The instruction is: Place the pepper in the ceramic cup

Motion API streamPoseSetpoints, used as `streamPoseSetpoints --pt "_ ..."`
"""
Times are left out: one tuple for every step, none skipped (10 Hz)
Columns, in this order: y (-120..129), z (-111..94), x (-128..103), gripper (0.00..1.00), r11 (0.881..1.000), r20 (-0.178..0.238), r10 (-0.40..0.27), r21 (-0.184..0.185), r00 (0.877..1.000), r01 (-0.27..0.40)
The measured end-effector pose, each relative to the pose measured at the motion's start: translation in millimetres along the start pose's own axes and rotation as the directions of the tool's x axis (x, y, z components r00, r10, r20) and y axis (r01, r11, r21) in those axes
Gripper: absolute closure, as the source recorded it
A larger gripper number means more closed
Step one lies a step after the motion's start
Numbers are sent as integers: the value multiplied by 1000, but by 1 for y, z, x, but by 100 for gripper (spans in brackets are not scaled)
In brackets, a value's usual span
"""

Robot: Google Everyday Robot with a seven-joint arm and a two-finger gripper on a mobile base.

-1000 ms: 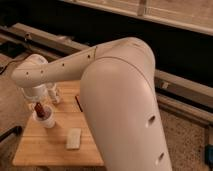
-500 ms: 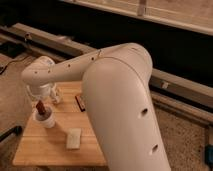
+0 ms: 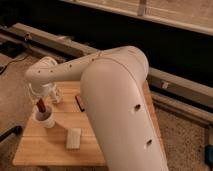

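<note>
The white ceramic cup (image 3: 46, 120) stands on the left part of the wooden table (image 3: 55, 153). The dark red pepper (image 3: 40, 106) stands nearly upright with its lower end inside the cup's rim. My gripper (image 3: 42, 97) hangs at a slant from the white wrist, directly above the cup and at the pepper's upper end. It no longer holds the pepper. My large white arm fills the middle of the view and hides the table's right half.
A pale rectangular block (image 3: 73, 138) lies on the table in front of the cup. A flat dark bar (image 3: 78, 102) lies behind it, next to my arm. A slim white bottle (image 3: 56, 95) stands just right of my gripper. Metal rails run behind the table.
My wrist has shifted a little to the right. The pepper stays over the cup's rim at about the same height.
</note>
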Motion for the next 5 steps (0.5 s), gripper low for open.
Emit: streamPoseSetpoints --pt "-1 0 -2 31 1000 8 -2 -5 1000 2" --pt "-2 -1 -2 31 1000 15 -5 -9 1000 5" --pt "-1 -2 -2 31 1000 19 -9 -13 1000 9" --pt "2 -4 -2 31 1000 27 -15 -16 1000 15" --pt "2 -6 -1 31 1000 32 -18 -17 999 18"
